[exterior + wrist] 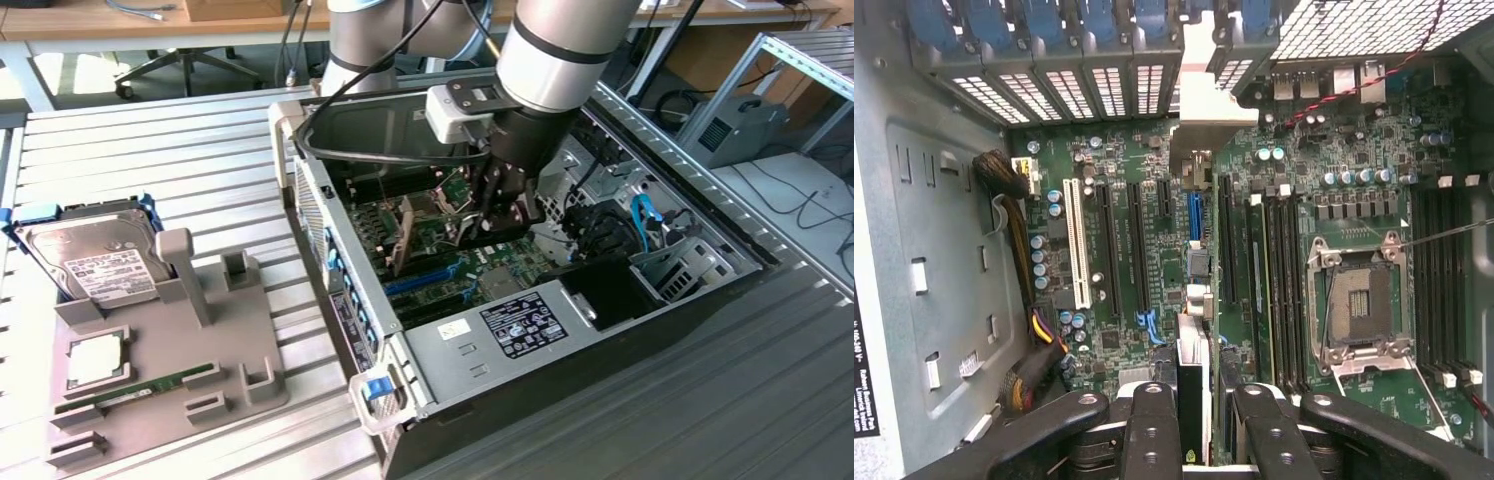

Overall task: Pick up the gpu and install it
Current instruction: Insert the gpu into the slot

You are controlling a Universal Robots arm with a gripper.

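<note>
Ribbed metal table (160,150) carries an open computer case (534,390) lying on its side, with wooden desks and the foot of an office chair (187,65) beyond the case's far end.

Inside the case, the arm reaches down over the motherboard (1124,170), and the gripper (507,215) stands about a third open, its dark fingers (1152,420) closed on either side of the gpu (1192,360). The card is seen edge-on in the wrist view: a slim dark strip standing upright, running from between the fingers towards the slotted rear wall of the case, where a pale silvery bracket meets the vented slot covers. It sits over the row of long black expansion slots, between the white slot and the memory sockets. Whether its lower edge is seated in a slot or just above one cannot be told.

Outside the case, on the exterior view's left, a grey holder tray (160,340) lies on the table. A hard drive (94,260) with a white label leans at the tray's end farther from the case's front, and a narrow green memory stick (147,385) lies flat nearer its front.

Within the case, the empty processor socket (1359,300) with its metal frame lies beside the memory sockets, on the side away from the gpu.

The card's broad face is hidden, and the gripper's body covers its near end in the wrist view.
</note>
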